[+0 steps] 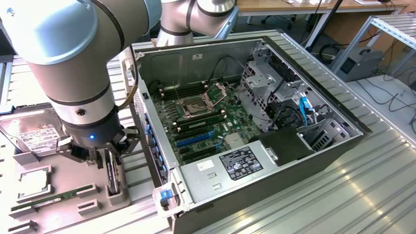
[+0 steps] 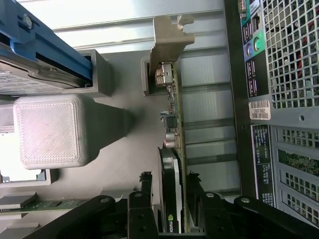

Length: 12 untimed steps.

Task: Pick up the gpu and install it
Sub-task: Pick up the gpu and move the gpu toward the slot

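Note:
The gpu stands on edge in a slot of the grey holder plate, its silver-tan bracket at the far end. In the wrist view my gripper straddles the card, one dark finger beside the black face and the other beside the green board side, not yet shut on it. From the exterior view, the gripper hangs straight down over the gpu, on the exterior view's left of the open computer case. The card still rests in its holder.
The case lies open with its motherboard and blue expansion slots facing up. On the holder plate lie a hard drive, a processor and a RAM stick. A grey block stands beside the card.

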Motion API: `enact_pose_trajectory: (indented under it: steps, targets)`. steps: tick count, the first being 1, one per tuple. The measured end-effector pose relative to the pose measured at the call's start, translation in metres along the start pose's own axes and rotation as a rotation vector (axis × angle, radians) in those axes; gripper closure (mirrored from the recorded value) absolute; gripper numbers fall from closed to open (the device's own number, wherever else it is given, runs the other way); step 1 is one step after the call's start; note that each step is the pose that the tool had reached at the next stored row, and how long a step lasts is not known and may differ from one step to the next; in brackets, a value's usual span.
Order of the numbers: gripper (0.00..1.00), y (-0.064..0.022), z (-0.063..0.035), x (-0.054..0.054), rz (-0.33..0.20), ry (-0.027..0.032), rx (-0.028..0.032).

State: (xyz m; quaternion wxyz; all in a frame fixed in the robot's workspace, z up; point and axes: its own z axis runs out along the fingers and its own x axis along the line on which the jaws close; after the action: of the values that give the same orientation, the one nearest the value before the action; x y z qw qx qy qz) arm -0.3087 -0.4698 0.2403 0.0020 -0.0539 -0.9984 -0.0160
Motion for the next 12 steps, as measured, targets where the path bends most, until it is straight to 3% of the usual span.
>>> enact_pose_trajectory:
  steps: [10, 12]
  targets:
    - [0.59, 0.0001, 0.0000, 0.0001, 0.000, 0.0000, -0.0001]
    - [0.67, 0.0001, 0.0000, 0.0001, 0.000, 0.0000, -0.0001]
